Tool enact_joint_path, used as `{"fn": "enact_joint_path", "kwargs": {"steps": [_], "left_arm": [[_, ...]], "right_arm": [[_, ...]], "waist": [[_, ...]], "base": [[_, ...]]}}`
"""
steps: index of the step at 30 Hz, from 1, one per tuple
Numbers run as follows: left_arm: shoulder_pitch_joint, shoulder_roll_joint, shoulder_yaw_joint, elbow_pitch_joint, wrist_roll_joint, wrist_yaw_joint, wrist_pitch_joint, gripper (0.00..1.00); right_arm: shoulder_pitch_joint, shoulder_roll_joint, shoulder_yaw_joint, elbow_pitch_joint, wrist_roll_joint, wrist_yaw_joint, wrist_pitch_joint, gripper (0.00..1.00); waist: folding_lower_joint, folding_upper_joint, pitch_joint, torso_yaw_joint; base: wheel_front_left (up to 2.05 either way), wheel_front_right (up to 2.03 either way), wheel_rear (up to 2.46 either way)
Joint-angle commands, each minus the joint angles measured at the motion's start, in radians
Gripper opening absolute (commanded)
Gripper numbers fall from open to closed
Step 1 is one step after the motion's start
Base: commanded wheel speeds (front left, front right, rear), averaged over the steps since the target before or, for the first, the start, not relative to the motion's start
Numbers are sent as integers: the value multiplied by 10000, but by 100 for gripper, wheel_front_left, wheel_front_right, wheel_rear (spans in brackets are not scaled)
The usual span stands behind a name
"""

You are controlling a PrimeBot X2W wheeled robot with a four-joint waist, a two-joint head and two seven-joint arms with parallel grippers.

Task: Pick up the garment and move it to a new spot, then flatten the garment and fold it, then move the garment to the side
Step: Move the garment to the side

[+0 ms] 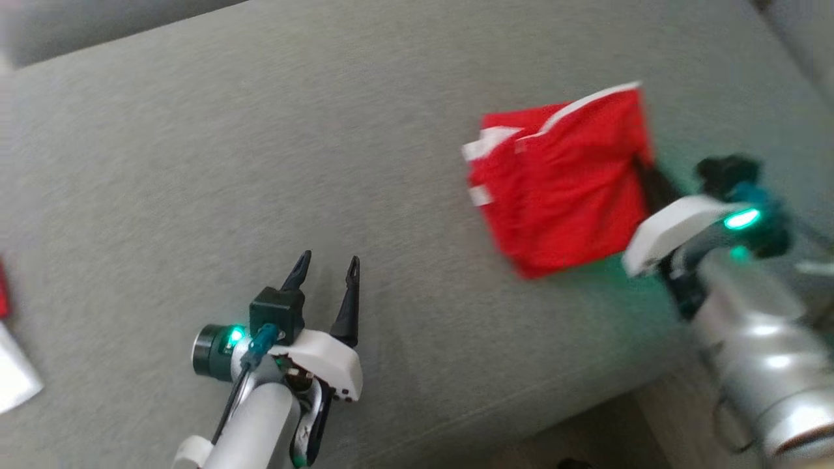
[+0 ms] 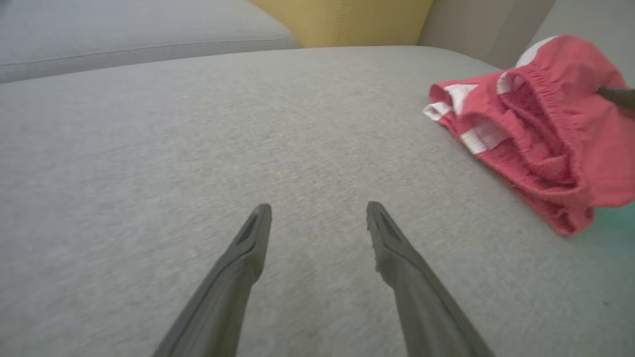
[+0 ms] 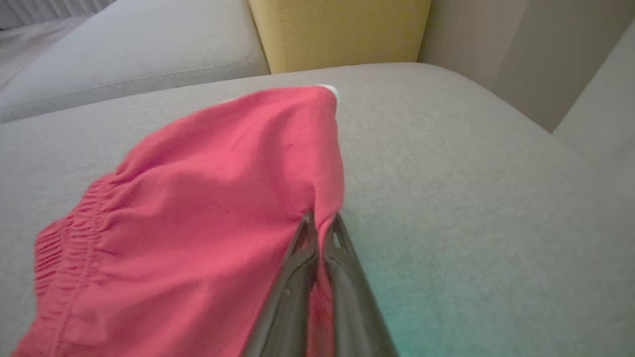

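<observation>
Right gripper (image 3: 321, 220): clenched on the red garment (image 3: 188, 233), its two dark fingers pressed together with a fold of cloth pinched between their tips. The pinched edge is raised off the grey seat cushion (image 3: 471, 163) — the fabric rises to the fingertips and drapes away to the left of the right wrist view, with the far part resting on the cushion. In the head view the garment sits on the right part of the seat cushion as a roughly square, folded bundle, with white trim (image 1: 599, 99) along its far edge and at its left corners; the right gripper meets it at its right-hand edge. The elastic waistband (image 2: 533, 87) (gathered, plainest in the left wrist view) faces the left arm, and the layers there gape rather than lie flat. Left gripper (image 1: 329, 260): released, fingers spread wide with nothing between them, over bare cushion at the lower left of the head view — well apart from the garment. Contact between its fingertips and the cushion cannot be determined. A yellow cushion (image 3: 337, 34) stands at the back of the seat. A red and white object (image 1: 14, 374) at the left edge of the head view is too blurred to identify.
</observation>
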Motion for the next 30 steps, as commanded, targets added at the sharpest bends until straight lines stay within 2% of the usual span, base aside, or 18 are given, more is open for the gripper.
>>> {"fn": "enact_joint_path", "kwargs": {"steps": [1, 7, 15, 18, 19, 20, 21, 27, 30], "left_arm": [[-114, 60, 280, -240, 117, -23, -61, 100], [36, 60, 242, -353, 250, -125, -61, 100], [119, 60, 25, -525, 204, -144, -61, 100], [118, 60, 25, -560, 176, -93, -61, 100], [125, 60, 44, -560, 167, -78, -61, 100], [129, 60, 62, -555, 167, -74, -61, 100], [135, 60, 82, -547, 167, -70, -61, 100], [197, 60, 321, -490, 62, -11, -61, 100], [296, 60, 529, -442, 78, 30, -61, 100]], "right_arm": [[-393, -250, 3, -87, -133, 65, -113, 0], [-1468, -1646, -708, 1072, -618, 65, 19, 0], [-2312, -3465, -2103, 1776, -1278, 65, 242, 0], [-2353, -3719, -2508, 1811, -1644, 65, 274, 0], [-2353, -3768, -2648, 1816, -1761, 65, 272, 33], [-2354, -3795, -2788, 1820, -1872, 65, 240, 78], [-2352, -3776, -2949, 1822, -1944, 65, 208, 100], [-2492, -3531, -3673, 1754, -2536, 65, -65, 100], [-2483, -3178, -3960, 1179, -2870, 65, -128, 100]], "waist": [[0, 0, 157, 506], [0, 0, 376, 1459], [0, 0, 656, 2234], [0, 0, 686, 2319], [0, 0, 692, 2332], [0, 0, 691, 2340], [0, 0, 688, 2340], [0, 0, 587, 2255], [0, 0, 412, 2242]], "base": [[0, 0, 0], [0, 0, 0], [0, 0, 0], [0, 0, 0], [0, 0, 0], [0, 0, 0], [0, 0, 0], [0, 0, 0], [0, 0, 0]]}}
